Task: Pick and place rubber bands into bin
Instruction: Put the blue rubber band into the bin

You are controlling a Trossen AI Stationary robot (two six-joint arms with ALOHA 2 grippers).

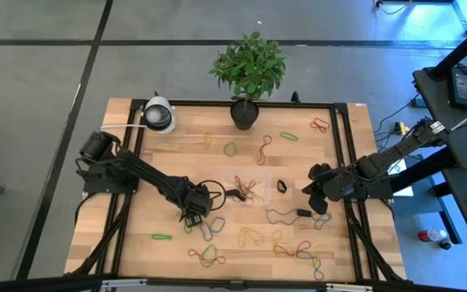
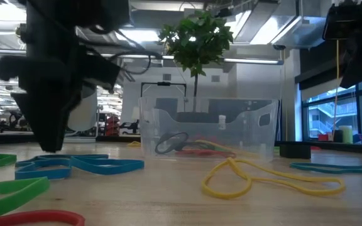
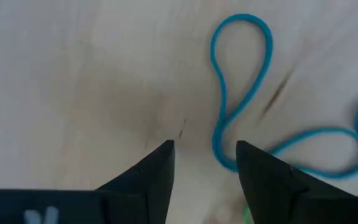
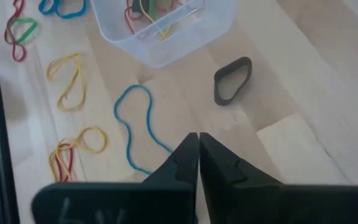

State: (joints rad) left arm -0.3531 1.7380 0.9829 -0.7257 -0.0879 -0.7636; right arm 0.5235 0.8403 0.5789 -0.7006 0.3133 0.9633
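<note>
My left gripper [image 3: 204, 155] hovers, fingers apart, over a blue rubber band [image 3: 241, 81] mid-counter beside the bin [image 4: 166, 31]; right gripper [image 4: 197, 155] pinched together, empty.

A robotics lab or workshop: a pale wooden desk [image 1: 136, 243] framed by black metal rails [image 1: 343, 154], grey concrete floor [image 1: 31, 97], strip-lit open ceiling [image 2: 137, 7] and equipment racks behind.

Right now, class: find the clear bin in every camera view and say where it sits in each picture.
High view: the bin is at table centre, between the arms.
Low view: centre, in front of the plant.
Left wrist view: not in it.
Right wrist view: at the top edge.
Shared landmark: the rubber bands lying inside the bin.
</note>
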